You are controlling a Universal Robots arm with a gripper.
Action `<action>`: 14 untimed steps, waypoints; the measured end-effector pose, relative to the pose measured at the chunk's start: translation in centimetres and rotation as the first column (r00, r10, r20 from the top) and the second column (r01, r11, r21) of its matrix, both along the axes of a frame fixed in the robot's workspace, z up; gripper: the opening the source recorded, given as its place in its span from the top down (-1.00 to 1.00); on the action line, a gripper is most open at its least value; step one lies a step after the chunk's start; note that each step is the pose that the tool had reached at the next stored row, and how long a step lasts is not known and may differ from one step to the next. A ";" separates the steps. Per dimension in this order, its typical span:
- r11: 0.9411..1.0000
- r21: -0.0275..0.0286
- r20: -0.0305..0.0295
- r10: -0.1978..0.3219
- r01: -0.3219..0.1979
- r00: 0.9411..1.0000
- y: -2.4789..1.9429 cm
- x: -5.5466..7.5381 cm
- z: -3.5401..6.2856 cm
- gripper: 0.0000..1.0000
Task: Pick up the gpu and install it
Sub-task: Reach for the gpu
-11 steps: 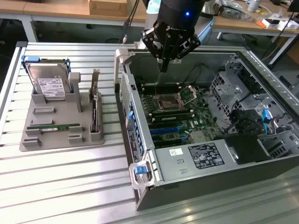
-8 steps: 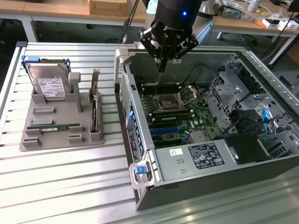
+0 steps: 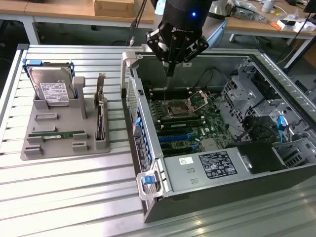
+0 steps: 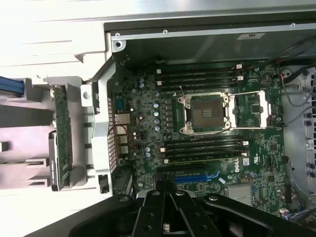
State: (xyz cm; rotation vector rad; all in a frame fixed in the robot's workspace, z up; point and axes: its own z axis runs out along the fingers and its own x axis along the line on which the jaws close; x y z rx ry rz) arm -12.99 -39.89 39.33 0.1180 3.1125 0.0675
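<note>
1. My gripper (image 3: 169, 69) hangs over the open computer case (image 3: 148, 148), with the jaws pressed together and nothing between them. The gpu (image 3: 100, 118) stands on edge, untouched, in the grey holder (image 3: 49, 150) on the counter (image 3: 74, 197), to the exterior view's left of the case wall. If the jaws came down shut, I judge they would strike the card's top edge rather than straddle it.
2. The card is thin and upright, with a holder post just beside it and the hard drive (image 3: 52, 89) near on the same holder. A sideways error on approach could clip the post or lever the card askew in its groove.
3. A grip too near one end could let the card swing or slip, since the silver bracket end probably weighs more.
4. The case wall stands between the holder and the motherboard (image 4: 148, 123). Carried too low, the card would knock the rim.
5. The CPU socket (image 4: 206, 113) lies uncovered near the blue slot (image 4: 195, 175). A drifting card corner could damage it.
6. Pressing down with the card tilted or off the slot line could bend its edge contacts or stress the board.
</note>
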 end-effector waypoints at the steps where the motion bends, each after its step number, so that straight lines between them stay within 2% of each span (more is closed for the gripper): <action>1: 1.000 0.000 0.000 0.000 0.000 1.000 0.00 0.0 0.00 0.79; 14: 1.000 0.000 0.000 0.000 0.000 1.000 -0.02 -0.9 0.00 0.79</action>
